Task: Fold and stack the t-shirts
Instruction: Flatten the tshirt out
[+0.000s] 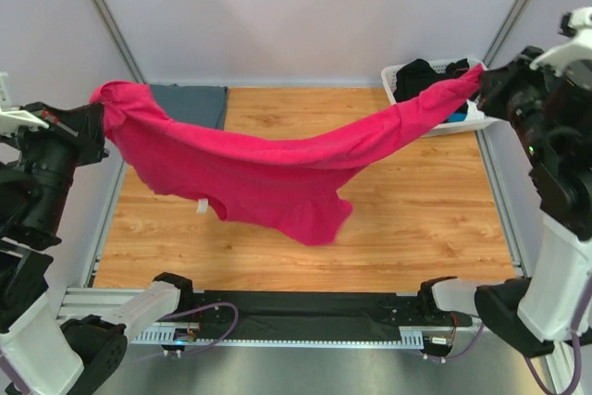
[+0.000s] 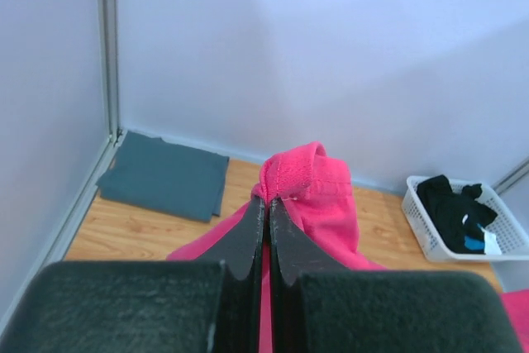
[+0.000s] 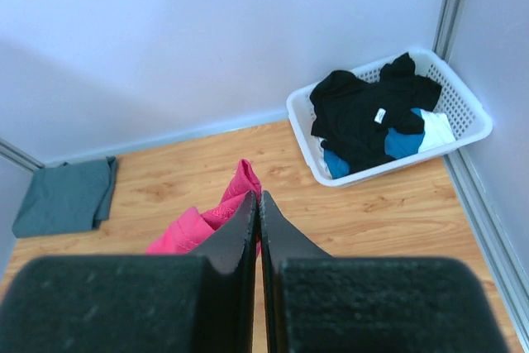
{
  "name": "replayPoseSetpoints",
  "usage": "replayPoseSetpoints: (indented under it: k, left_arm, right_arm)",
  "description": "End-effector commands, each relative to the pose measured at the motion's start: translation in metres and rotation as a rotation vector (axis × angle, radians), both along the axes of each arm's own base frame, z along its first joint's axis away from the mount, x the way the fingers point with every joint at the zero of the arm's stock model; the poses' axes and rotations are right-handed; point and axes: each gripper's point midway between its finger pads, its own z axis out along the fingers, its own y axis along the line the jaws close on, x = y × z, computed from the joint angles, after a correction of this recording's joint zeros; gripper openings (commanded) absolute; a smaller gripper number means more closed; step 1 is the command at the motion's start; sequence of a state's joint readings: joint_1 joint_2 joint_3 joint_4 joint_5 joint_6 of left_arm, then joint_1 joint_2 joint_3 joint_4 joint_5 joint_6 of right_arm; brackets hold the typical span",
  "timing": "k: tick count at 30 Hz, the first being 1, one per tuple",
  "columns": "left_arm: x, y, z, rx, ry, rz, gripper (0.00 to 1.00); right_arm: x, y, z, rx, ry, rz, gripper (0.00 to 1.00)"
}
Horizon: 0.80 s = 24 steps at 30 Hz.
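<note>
Magenta t-shirt [image 1: 259,178] hangs in the air, stretched between both end effectors and sagging below them over the worktop [image 1: 416,228]. Left end effector [image 2: 266,204] is pressed together on one bunched end, and right end effector [image 3: 258,197] pinches the other end. The cloth looks twisted, so I think it may land creased if lowered like this. Each pinch holds little fabric and could slip. The basket [image 1: 476,119] sits just beside the right end effector, where cloth may catch. The blue-grey folded t-shirt [image 1: 190,104] lies just beyond the left one.
</note>
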<state>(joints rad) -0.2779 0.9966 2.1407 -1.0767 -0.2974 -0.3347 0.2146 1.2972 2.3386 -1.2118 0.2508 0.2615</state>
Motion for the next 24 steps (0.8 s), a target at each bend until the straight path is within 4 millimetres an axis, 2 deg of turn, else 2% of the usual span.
replayPoseSetpoints:
  k: [1,3,4,5,6,7,8,10,11,12,13,14,15,16,17,18,20,21,22,23,24]
  left_arm:
    - [0.021,-0.005,-0.017,0.016,0.092,0.008,0.00]
    - [0.047,-0.012,-0.049,0.048,0.226,0.012,0.00]
    - [0.059,-0.016,-0.067,0.073,0.293,0.003,0.00]
    - [0.067,-0.022,-0.085,0.098,0.363,-0.019,0.00]
    - [0.086,-0.030,-0.107,0.127,0.445,-0.034,0.00]
    - [0.099,-0.036,-0.135,0.151,0.529,-0.054,0.00]
    - [0.112,-0.045,-0.149,0.153,0.559,-0.082,0.00]
    - [0.137,-0.056,-0.184,0.149,0.626,-0.098,0.00]
    - [0.156,-0.065,-0.212,0.143,0.646,-0.117,0.00]
    - [0.167,-0.071,-0.229,0.138,0.657,-0.130,0.00]
    - [0.173,-0.076,-0.262,0.142,0.708,-0.147,0.00]
    - [0.191,-0.088,-0.264,0.119,0.656,-0.185,0.00]
    - [0.202,-0.095,-0.282,0.116,0.679,-0.200,0.00]
    - [0.209,-0.100,-0.297,0.119,0.696,-0.221,0.00]
    - [0.222,-0.112,-0.299,0.110,0.667,-0.276,0.00]
    - [0.234,-0.116,-0.320,0.120,0.709,-0.282,0.00]
    - [0.253,-0.121,-0.330,0.131,0.708,-0.285,0.00]
    - [0.263,-0.123,-0.352,0.142,0.757,-0.284,0.00]
    - [0.272,-0.125,-0.349,0.142,0.749,-0.278,0.00]
    - [0.280,-0.126,-0.367,0.156,0.790,-0.279,0.00]
    - [0.284,-0.129,-0.368,0.160,0.791,-0.288,0.00]
  right_arm:
    - [-0.022,-0.011,-0.036,-0.013,0.140,-0.042,0.00]
    - [-0.017,-0.010,-0.070,-0.016,0.254,-0.060,0.00]
    - [-0.014,-0.009,-0.105,-0.012,0.362,-0.073,0.00]
    - [-0.012,-0.008,-0.126,-0.006,0.423,-0.083,0.00]
    - [-0.012,-0.006,-0.145,0.000,0.470,-0.086,0.00]
    - [-0.013,-0.004,-0.152,0.036,0.461,-0.094,0.01]
    - [-0.012,-0.004,-0.196,0.021,0.569,-0.110,0.00]
    - [-0.011,-0.007,-0.219,0.042,0.558,-0.145,0.00]
    - [-0.012,-0.009,-0.234,0.054,0.569,-0.172,0.01]
    - [-0.016,-0.015,-0.272,0.028,0.638,-0.215,0.00]
    - [-0.011,-0.015,-0.275,0.045,0.591,-0.216,0.00]
    - [-0.011,-0.015,-0.286,0.060,0.594,-0.229,0.00]
    - [-0.015,-0.015,-0.315,0.053,0.646,-0.236,0.00]
    - [-0.009,-0.012,-0.319,0.076,0.620,-0.229,0.00]
    - [-0.008,-0.008,-0.331,0.093,0.634,-0.224,0.01]
    - [-0.011,-0.003,-0.355,0.099,0.691,-0.210,0.01]
    - [-0.010,0.003,-0.379,0.120,0.750,-0.206,0.00]
    - [-0.010,0.008,-0.394,0.131,0.802,-0.195,0.01]
    - [-0.014,0.009,-0.407,0.129,0.845,-0.198,0.01]
    - [-0.015,0.008,-0.414,0.124,0.872,-0.209,0.00]
    - [-0.017,0.006,-0.422,0.115,0.895,-0.225,0.00]
